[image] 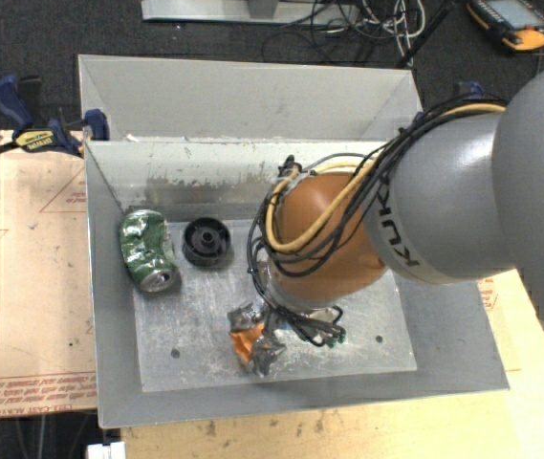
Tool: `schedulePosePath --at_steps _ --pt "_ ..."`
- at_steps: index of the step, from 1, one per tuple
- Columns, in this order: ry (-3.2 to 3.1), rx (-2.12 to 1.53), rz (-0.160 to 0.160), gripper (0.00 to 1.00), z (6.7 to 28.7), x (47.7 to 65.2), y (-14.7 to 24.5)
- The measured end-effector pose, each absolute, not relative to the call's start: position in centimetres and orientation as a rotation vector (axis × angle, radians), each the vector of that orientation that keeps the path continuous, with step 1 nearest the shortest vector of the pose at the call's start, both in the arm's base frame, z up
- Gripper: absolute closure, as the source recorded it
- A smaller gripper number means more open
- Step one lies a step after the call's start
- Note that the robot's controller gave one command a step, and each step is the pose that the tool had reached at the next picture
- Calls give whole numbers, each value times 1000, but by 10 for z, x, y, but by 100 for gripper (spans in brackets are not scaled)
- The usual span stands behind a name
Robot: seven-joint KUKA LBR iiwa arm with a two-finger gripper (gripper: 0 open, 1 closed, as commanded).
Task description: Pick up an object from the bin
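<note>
My gripper [264, 340] is down at the bin floor near the front edge, a little left of the middle, with most of it hidden beneath the arm's wrist. A small orange thing [242, 346] lies right against its left side; its shape is hard to make out and I cannot tell whether it is held. A black round spool-like piece [205, 241] lies on the floor up and to the left of the gripper. Farther left lies a crushed green drinks can [147, 250], on its side.
The arm, with its orange wrist cover and looped cables, comes in from the right and hides the bin's middle and right. The bin's back wall slopes up behind the can and the black piece. Bare floor shows at front left.
</note>
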State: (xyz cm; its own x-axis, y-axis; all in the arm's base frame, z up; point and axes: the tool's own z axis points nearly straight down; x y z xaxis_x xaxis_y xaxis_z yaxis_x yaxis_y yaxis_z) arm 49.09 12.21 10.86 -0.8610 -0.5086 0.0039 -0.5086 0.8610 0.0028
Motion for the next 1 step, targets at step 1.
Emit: schedulePosePath --at_steps 1 --pt "-3036 817 -2 100 216 499 111"
